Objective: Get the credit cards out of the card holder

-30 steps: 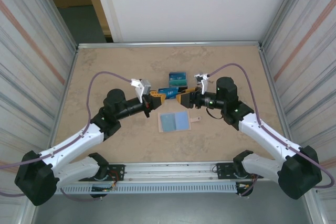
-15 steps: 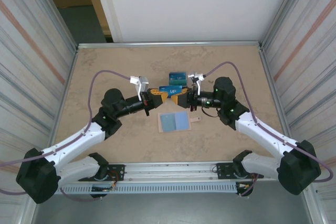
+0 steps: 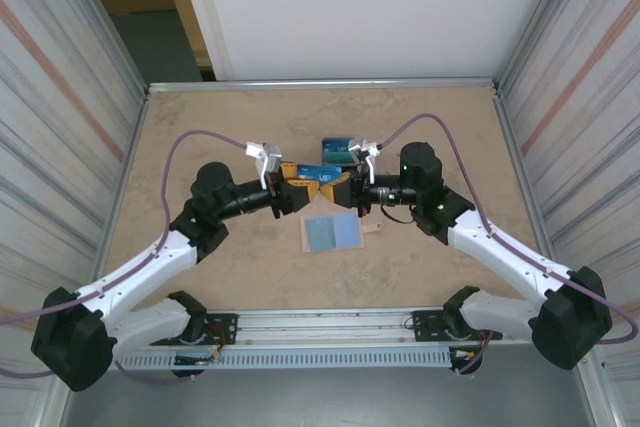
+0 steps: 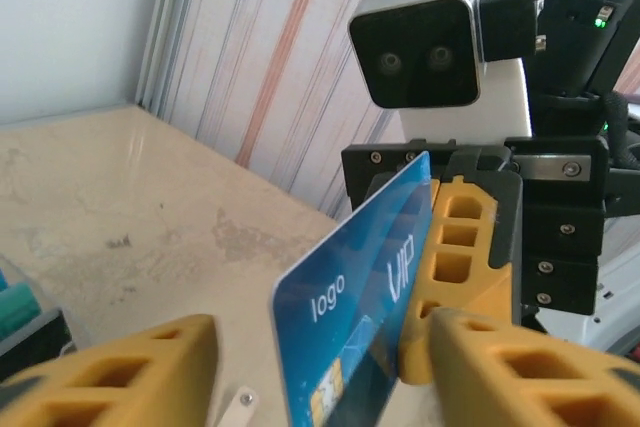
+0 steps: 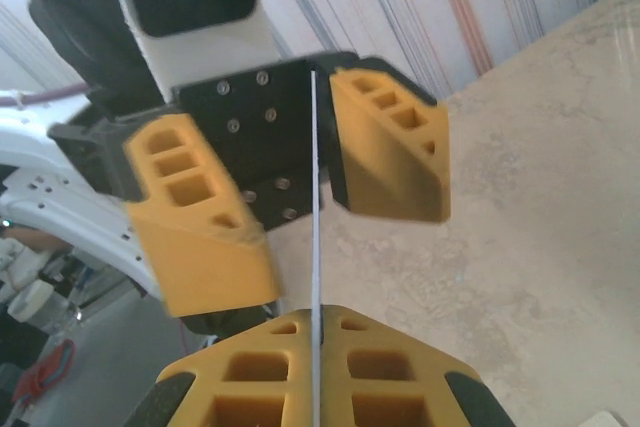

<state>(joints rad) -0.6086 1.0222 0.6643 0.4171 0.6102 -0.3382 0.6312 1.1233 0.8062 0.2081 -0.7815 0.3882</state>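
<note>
Beige table (image 3: 200, 137), pale blue cards (image 3: 330, 232), perhaps a card holder (image 3: 336, 148)

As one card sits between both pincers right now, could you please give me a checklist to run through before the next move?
1. Right pincer shut on the blue card: ok.
2. Left pincer open: ok.
3. Blue card clear of both left fingers: cannot tell; one gap looks very slim.
4. Cards upright in a stand beyond the pincers: ok.
5. Card holder flat on the table, below the pincers: ok.
6. Card holder emptied: cannot tell.
</note>
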